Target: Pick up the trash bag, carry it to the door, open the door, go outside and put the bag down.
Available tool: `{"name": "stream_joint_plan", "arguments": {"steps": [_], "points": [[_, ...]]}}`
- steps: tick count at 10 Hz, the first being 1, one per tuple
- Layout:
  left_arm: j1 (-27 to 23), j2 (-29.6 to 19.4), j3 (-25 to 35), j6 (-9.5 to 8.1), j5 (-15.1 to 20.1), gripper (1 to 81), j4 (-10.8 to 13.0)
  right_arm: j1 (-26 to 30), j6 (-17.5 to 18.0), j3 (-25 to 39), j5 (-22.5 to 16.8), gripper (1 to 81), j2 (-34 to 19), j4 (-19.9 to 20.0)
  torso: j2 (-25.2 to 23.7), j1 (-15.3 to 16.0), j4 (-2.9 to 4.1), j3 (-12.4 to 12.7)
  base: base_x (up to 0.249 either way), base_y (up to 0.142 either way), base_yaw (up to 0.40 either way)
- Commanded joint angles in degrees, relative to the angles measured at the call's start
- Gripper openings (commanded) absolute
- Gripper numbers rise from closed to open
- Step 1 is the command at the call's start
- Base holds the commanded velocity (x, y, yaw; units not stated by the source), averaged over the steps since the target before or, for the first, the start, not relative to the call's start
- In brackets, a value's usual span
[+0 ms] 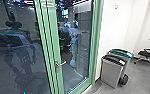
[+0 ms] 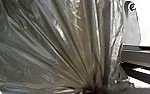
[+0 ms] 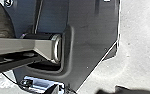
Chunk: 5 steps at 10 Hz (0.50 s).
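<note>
No text, label, brand, number or sign is readable.

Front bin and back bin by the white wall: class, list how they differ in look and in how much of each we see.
The front bin has a black top; the back bin has a green one.
The front bin's grey body shows plainly; the back bin's is mostly hidden behind it.
Both have a pale label on top.
</note>
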Motion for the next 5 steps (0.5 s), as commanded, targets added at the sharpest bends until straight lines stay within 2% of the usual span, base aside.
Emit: {"name": "stream_joint_plan", "arguments": {"steps": [1,5], "points": [[-2.6,-0.1,0.1,0.05,4.6,1.0,-0.2,1.9,-0.1,-0.1,-3.1,81.1,-0.3,-0.3,0.0,0.0,0.00,0.0,0.129,-0.093,0.000],[-2.6,-0.1,0.1,0.05,4.6,1.0,-0.4,1.9,-0.2,-0.1,-3.0,81.1,-0.3,-0.3,0.0,0.0,0.00,0.0,0.132,-0.080,0.000]]}}
